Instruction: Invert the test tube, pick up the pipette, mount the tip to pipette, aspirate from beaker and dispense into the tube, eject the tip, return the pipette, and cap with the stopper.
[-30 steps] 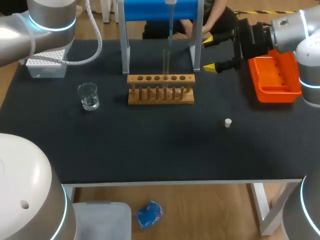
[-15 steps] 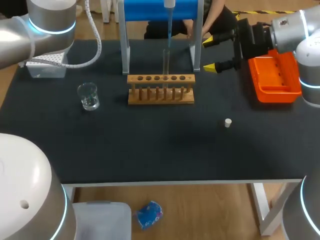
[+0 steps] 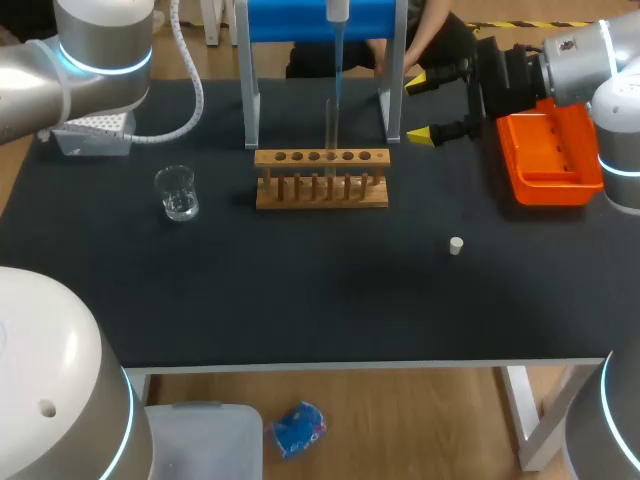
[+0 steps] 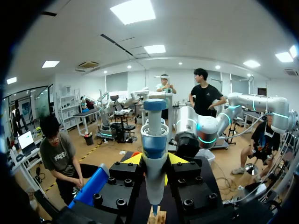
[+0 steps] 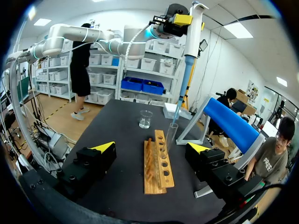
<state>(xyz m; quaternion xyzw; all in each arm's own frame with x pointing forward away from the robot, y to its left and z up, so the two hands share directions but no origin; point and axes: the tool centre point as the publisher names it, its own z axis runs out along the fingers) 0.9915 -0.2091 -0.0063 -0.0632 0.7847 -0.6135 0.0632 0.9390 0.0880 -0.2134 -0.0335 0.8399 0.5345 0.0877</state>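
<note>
My left gripper [image 4: 155,161] is shut on the pipette [image 4: 154,140], holding it upright over the wooden rack [image 3: 320,178]. In the head view the pipette [image 3: 338,40] hangs with its blue tip at the mouth of the clear test tube [image 3: 330,125], which stands upright in the rack. Seen from the right wrist, the pipette [image 5: 187,60] points down at the tube [image 5: 170,135]. The beaker [image 3: 177,193] stands left of the rack. The white stopper [image 3: 456,245] lies at the front right. My right gripper [image 3: 425,108] is open and empty, right of the rack.
A blue pipette stand [image 3: 320,20] rises right behind the rack. An orange tray [image 3: 545,160] sits at the right edge under my right arm. A white tip box [image 3: 95,135] is at the back left, partly under my left arm.
My left arm has shifted slightly and the pipette has edged a little lower over the tube. The right arm has kept still.
</note>
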